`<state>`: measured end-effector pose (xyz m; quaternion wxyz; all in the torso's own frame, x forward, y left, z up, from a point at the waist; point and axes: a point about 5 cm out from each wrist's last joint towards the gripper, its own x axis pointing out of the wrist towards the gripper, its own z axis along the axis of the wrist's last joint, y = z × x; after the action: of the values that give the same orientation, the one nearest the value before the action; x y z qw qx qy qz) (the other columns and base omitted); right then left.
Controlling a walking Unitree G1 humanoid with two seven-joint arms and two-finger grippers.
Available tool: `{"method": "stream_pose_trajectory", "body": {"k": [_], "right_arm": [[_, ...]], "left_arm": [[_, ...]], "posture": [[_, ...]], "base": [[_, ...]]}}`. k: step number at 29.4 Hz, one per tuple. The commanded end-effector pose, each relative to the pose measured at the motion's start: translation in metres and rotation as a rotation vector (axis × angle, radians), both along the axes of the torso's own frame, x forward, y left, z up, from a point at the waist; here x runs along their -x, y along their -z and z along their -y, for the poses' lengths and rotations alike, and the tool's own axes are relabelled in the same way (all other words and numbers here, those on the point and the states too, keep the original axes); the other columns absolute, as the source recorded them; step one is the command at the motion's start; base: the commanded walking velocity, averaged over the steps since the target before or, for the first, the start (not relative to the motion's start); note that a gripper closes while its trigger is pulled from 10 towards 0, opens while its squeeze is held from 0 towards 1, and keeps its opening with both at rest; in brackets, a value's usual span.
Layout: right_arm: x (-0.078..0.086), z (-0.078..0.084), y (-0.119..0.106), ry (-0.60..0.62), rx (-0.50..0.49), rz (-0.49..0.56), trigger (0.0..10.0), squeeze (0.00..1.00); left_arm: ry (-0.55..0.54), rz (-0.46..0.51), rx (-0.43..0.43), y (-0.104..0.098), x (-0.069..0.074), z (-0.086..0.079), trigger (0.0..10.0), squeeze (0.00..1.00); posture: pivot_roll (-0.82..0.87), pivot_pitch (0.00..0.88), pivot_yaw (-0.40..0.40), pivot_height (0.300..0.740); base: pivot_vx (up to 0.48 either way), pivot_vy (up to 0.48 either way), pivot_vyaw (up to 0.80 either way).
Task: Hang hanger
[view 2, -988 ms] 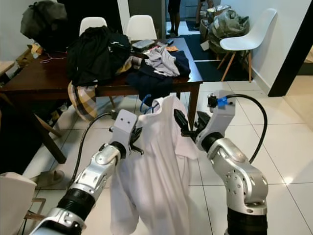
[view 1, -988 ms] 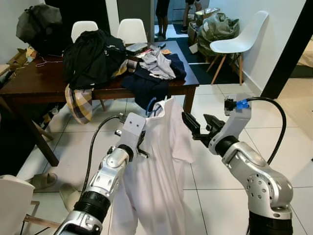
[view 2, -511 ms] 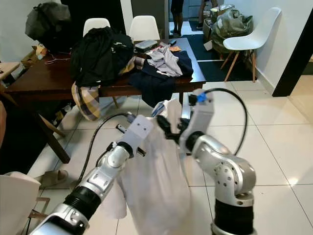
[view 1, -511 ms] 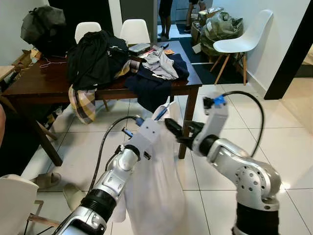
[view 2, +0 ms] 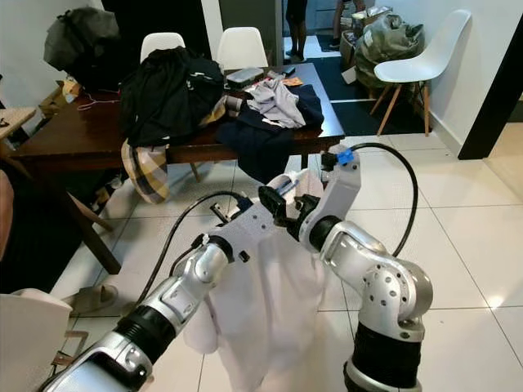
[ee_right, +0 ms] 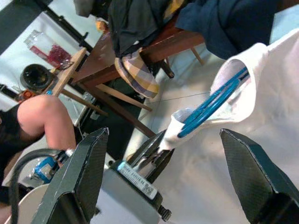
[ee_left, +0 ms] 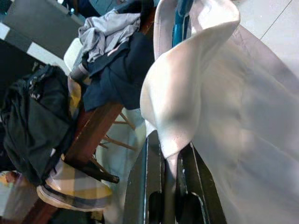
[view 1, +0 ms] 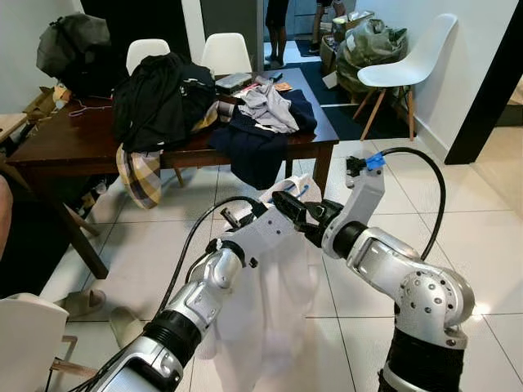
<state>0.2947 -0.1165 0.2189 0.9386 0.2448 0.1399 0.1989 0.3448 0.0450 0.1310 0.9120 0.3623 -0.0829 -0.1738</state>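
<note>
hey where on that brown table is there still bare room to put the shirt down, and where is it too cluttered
The brown table shows bare wood along its left half, between the black clothes pile and its left edge. The right end is crowded: the grey garment and navy cloth cover it, spilling over the edge. The left gripper holds the white shirt.

Shirt (view 1: 278, 278) on hanger (ee_right: 212, 103) hangs before the table (view 1: 73, 139) (clothes (view 1: 163, 94) piled on it).

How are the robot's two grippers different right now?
The left gripper is shut on the white shirt's collar; the right gripper is open, holding nothing. The left carries the hanging shirt; the right faces the blue hanger in the neck. Both have black fingers.
</note>
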Motion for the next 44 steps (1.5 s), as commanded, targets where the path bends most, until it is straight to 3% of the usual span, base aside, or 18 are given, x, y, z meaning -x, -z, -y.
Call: {"method": "stream_pose_trajectory", "body": {"k": [1, 19, 28, 29, 31, 32, 33, 34, 44], "right_arm": [[-0.001, 0.000, 0.005, 0.008, -0.002, -0.046, 10.0, 0.00], [-0.012, 0.013, 0.016, 0.173, -0.039, -0.190, 10.0, 0.00], [-0.013, 0.019, 0.017, 0.219, -0.049, -0.213, 10.0, 0.00], [-0.013, 0.019, 0.017, 0.222, -0.058, -0.219, 8.7, 0.00], [-0.013, 0.019, 0.018, 0.222, -0.064, -0.222, 8.7, 0.00], [-0.013, 0.018, 0.018, 0.222, -0.071, -0.228, 2.9, 0.00], [-0.013, 0.018, 0.018, 0.222, -0.071, -0.228, 2.9, 0.00], [-0.013, 0.018, 0.018, 0.221, -0.078, -0.234, 0.0, 0.00], [-0.012, 0.015, 0.019, 0.207, -0.114, -0.251, 0.0, 0.00]], "left_arm": [[0.012, 0.081, -0.018, -0.014, -0.004, 0.000, 10.0, 0.00], [0.080, 0.104, -0.048, -0.010, 0.004, 0.017, 10.0, 0.00], [0.091, 0.105, -0.050, -0.010, 0.005, 0.019, 10.0, 0.00], [0.093, 0.107, -0.051, -0.010, 0.005, 0.019, 10.0, 0.00], [0.095, 0.108, -0.052, -0.010, 0.005, 0.019, 10.0, 0.00], [0.096, 0.109, -0.053, -0.011, 0.005, 0.019, 10.0, 0.00], [0.096, 0.109, -0.053, -0.011, 0.005, 0.019, 10.0, 0.00], [0.097, 0.110, -0.052, -0.011, 0.005, 0.020, 10.0, 0.00], [0.103, 0.116, -0.058, -0.012, 0.005, 0.022, 10.0, 0.00]], "posture": [[-0.12, 0.039, 0.076, 0.736], [-0.13, 0.026, 0.067, 0.736], [-0.12, 0.025, 0.067, 0.736], [-0.12, 0.027, 0.068, 0.736], [-0.12, 0.027, 0.068, 0.736], [-0.12, 0.029, 0.069, 0.736], [-0.12, 0.029, 0.069, 0.736], [-0.12, 0.030, 0.068, 0.736], [-0.12, 0.032, 0.070, 0.736]], "base": [[0.000, 0.000, 0.00], [0.000, 0.000, 0.00], [0.000, 0.000, 0.00], [0.000, 0.000, 0.00], [0.000, 0.000, 0.00], [0.000, 0.000, 0.00], [0.000, 0.000, 0.00], [0.000, 0.000, 0.00], [0.000, 0.000, 0.00]]}}
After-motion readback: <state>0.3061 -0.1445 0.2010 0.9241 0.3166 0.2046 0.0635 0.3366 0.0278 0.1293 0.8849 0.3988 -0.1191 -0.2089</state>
